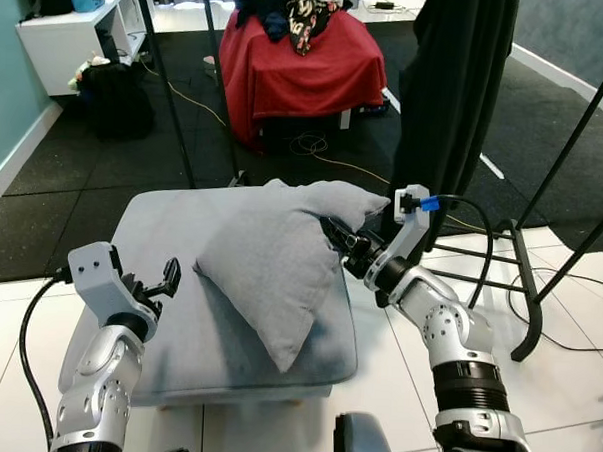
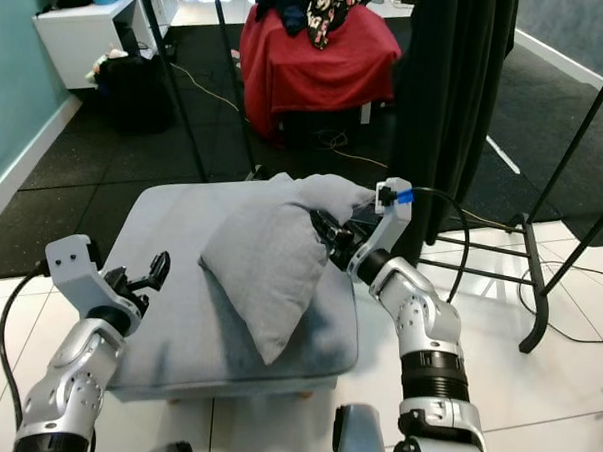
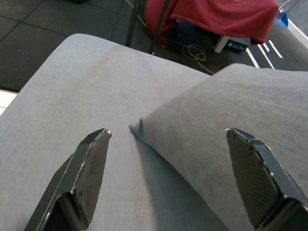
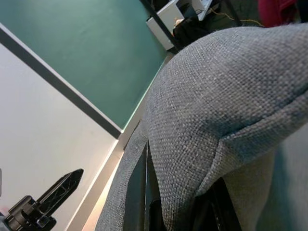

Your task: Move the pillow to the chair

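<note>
Grey pillow (image 1: 280,265) on your ottoman (image 1: 161,230): right gripper (image 1: 339,238) pinches its edge; left gripper (image 1: 167,276) spread wide, empty.

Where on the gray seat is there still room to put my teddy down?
The ottoman has bare cushion along its back-left part, between the pillow and the left gripper. The right side is crowded: there the right gripper pinches the pillow.
</note>
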You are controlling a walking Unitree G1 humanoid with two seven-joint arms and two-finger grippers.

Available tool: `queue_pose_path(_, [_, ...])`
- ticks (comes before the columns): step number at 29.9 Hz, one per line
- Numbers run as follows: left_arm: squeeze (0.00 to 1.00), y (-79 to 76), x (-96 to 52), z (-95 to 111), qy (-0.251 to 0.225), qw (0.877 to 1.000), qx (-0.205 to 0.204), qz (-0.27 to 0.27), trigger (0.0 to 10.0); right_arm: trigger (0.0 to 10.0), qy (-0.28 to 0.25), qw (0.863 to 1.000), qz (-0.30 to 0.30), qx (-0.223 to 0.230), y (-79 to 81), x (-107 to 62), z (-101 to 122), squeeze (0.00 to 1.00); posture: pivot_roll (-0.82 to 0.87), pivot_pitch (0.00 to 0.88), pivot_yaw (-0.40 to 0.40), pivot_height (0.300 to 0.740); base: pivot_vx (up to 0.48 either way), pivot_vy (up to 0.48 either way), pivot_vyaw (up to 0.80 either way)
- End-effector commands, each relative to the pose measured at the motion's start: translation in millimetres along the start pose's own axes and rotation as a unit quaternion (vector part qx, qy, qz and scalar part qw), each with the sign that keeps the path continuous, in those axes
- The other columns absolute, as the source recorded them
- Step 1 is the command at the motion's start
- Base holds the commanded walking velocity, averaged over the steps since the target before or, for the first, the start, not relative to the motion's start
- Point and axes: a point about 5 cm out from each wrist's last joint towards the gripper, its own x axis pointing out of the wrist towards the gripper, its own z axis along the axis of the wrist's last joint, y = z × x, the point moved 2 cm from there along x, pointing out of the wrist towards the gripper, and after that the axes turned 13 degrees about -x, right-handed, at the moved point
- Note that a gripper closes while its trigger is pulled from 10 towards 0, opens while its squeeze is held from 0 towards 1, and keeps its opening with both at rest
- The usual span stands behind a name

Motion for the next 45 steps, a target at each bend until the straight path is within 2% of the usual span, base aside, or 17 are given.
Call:
queue_pose_path(1, [0.00,6.3,-2.9,-5.5,0.008,1.000,0.007,0.009,10.0,0.0,-0.019,1.000,0.011,-0.008,4.5,2.6,8.7,0.00,-0.12,0.000,0.006,0.627,0.000,0.000,0.00])
queue_pose_path(7, [0.00,8.7,-1.8,-9.0,0.019,0.999,0.049,0.012,10.0,0.0,-0.019,0.999,-0.017,-0.021,-9.7,-1.1,15.0,0.00,-0.15,0.000,0.006,0.651,0.000,0.000,0.00])
queue_pose_path(9, [0.00,12.1,-2.2,-9.9,0.017,0.998,0.058,0.018,10.0,0.0,-0.015,0.999,-0.041,-0.027,-23.1,-5.4,18.5,0.00,-0.17,0.000,0.006,0.660,0.000,0.000,0.00])
queue_pose_path(10, [0.00,12.1,-2.2,-9.9,0.017,0.998,0.058,0.018,10.0,0.0,-0.015,0.999,-0.041,-0.027,-23.1,-5.4,18.5,0.00,-0.17,0.000,0.006,0.660,0.000,0.000,0.00])
queue_pose_path(12, [0.00,17.2,-5.2,-14.4,0.019,0.997,0.069,0.029,10.0,0.0,-0.004,0.997,-0.070,-0.033,-38.3,-14.6,18.0,0.00,-0.18,0.000,-0.005,0.669,0.000,0.000,0.00])
queue_pose_path(18, [0.00,23.9,-13.2,-20.9,0.024,0.997,0.062,0.039,10.0,0.0,0.012,0.993,-0.108,-0.034,-56.3,-31.5,10.8,0.00,-0.20,0.000,0.000,0.688,0.000,0.000,0.00])
queue_pose_path(28, [0.00,29.3,-18.6,-25.7,0.029,0.996,0.060,0.051,10.0,0.0,0.020,0.992,-0.117,-0.032,-60.8,-36.5,6.5,0.00,-0.20,0.000,-0.005,0.717,0.000,0.000,0.00])
queue_pose_path(32, [0.00,33.2,-22.7,-32.7,0.047,0.994,0.076,0.064,10.0,0.0,0.013,0.993,-0.114,-0.033,-60.9,-34.3,12.2,0.00,-0.20,0.000,-0.009,0.731,-0.240,0.000,0.00])
queue_pose_path(36, [0.00,33.9,-23.7,-33.0,0.048,0.994,0.079,0.066,10.0,0.0,0.011,0.993,-0.113,-0.034,-60.8,-33.5,13.6,0.00,-0.20,0.000,-0.010,0.735,-0.480,0.000,0.00])
queue_pose_path(45, [0.00,43.5,-28.7,-31.0,0.043,0.993,0.082,0.067,10.0,0.0,0.008,0.990,-0.135,-0.034,-65.8,-36.7,7.8,0.00,-0.20,0.000,-0.002,0.740,0.000,0.000,0.00])
